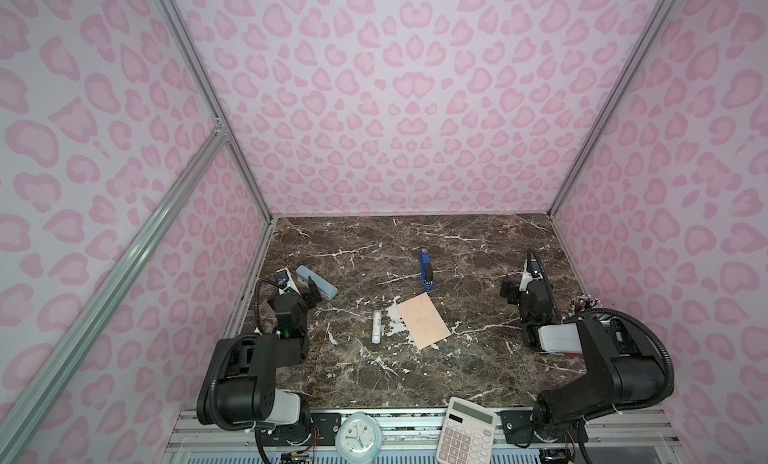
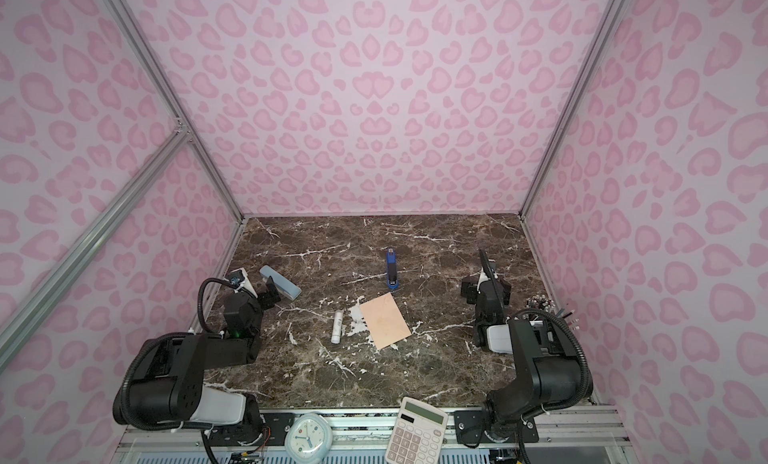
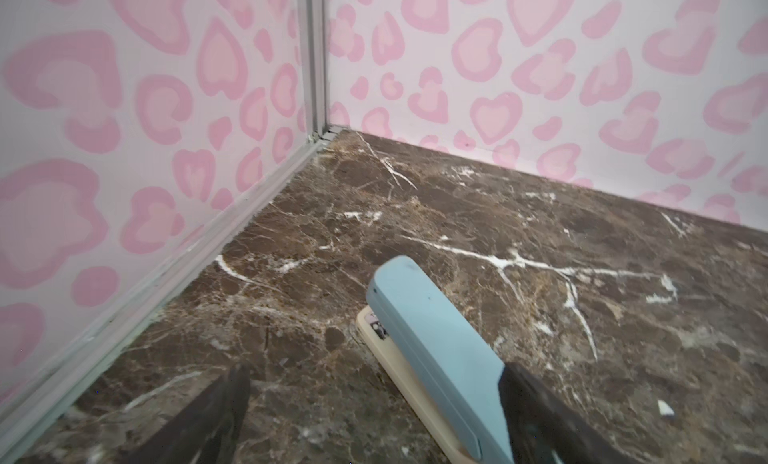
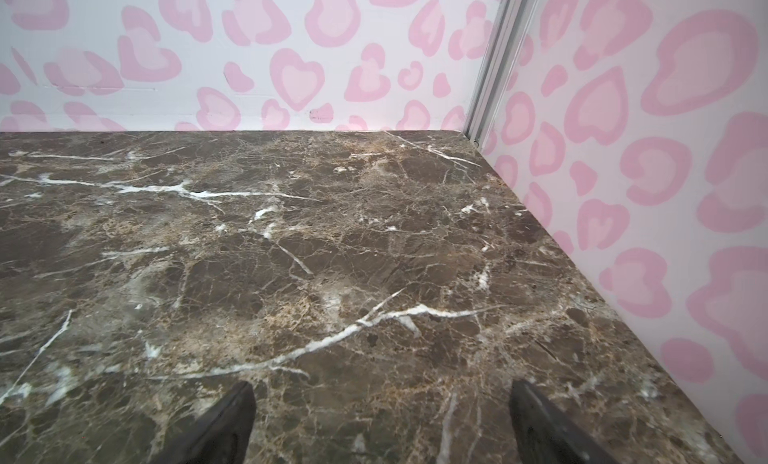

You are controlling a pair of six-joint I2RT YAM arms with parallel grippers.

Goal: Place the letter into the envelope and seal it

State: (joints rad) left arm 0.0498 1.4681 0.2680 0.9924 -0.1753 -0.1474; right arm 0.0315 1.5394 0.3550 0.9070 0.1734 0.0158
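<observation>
Left gripper (image 3: pixel 376 372) stands wide and empty, a stapler (image 3: pixel 432 350) just beside one finger. Right gripper (image 4: pixel 382 388) likewise wide, empty, over the table (image 4: pixel 374 233). Envelope (image 1: pixel 424 320) lies flat between them, well apart from both

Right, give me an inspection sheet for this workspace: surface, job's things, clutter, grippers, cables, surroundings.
Surface: dark brown, white-veined marble-pattern tabletop.
Job's things: plain peach rectangular paper envelope flat mid-table, no flap showing; letter: nothing seen.
Clutter: white cylindrical tube; dark-blue stapler; light-blue stapler with cream base; white calculator and round pale clock at front edge.
Grippers: left gripper open, beside light-blue stapler; right gripper open, empty.
Cables: black corrugated hoses on both arms.
Surroundings: pink heart-print walls, aluminium frame.
</observation>
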